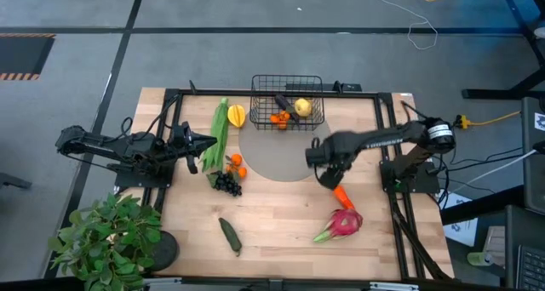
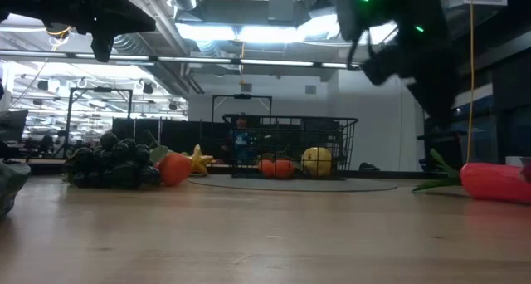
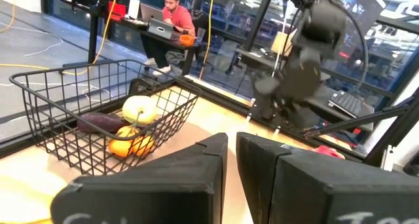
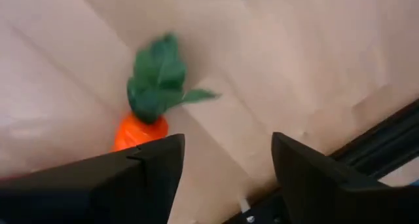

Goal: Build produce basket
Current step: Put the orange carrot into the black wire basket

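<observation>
Right wrist view, my right fingers (image 4: 222, 178) about half open over the small orange green-topped carrot (image 4: 147, 106) — nothing gripped, left fingers (image 3: 230, 178) shut, empty.

Left arm sits out at the left side of the table, stretched roughly level and pointing inward, with its dark two-finger left gripper (image 1: 207, 141) closed up, fingers (image 3: 196, 178) nearly touching. Right arm reaches in from the right edge, elbow bent, wrist angled downward, and the dark two-finger right gripper (image 1: 327, 179) hangs low with its fingers (image 4: 147, 171) about half open.
</observation>
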Robot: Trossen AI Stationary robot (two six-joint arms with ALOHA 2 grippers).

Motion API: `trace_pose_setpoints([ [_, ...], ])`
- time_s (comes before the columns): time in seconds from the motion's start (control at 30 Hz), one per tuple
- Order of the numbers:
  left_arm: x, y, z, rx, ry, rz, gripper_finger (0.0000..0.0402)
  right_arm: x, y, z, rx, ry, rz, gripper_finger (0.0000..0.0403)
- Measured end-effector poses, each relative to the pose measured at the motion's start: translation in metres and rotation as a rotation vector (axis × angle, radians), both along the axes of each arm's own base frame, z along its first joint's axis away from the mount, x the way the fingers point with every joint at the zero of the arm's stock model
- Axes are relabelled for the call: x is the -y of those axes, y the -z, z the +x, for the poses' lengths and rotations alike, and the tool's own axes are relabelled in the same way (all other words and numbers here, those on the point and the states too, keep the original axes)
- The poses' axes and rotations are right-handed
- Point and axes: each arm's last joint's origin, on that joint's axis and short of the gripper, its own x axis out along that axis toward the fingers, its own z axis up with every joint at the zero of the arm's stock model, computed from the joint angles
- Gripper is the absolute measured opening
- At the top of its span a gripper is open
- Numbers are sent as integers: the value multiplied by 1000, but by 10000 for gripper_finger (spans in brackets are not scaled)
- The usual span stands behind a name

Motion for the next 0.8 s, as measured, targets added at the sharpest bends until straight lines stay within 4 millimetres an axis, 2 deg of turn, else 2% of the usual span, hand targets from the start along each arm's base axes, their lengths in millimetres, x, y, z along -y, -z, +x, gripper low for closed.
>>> trace_pose_setpoints([
  [0.1, 0, 0, 0, 0, 0, 0, 23, -15, 21, -9, -26, 13, 35, 218],
  [0.2, 0, 0, 0, 0, 0, 0, 23, -29, 34, -15, -30, 57, 95, 218],
  [0.57, 0, 0, 0, 0, 0, 0, 23, -63, 43, -14, 83, 125, 85, 218],
  [0.8, 0, 0, 0, 0, 0, 0, 23, -69, 73, -32, 69, 235, 74, 218],
])
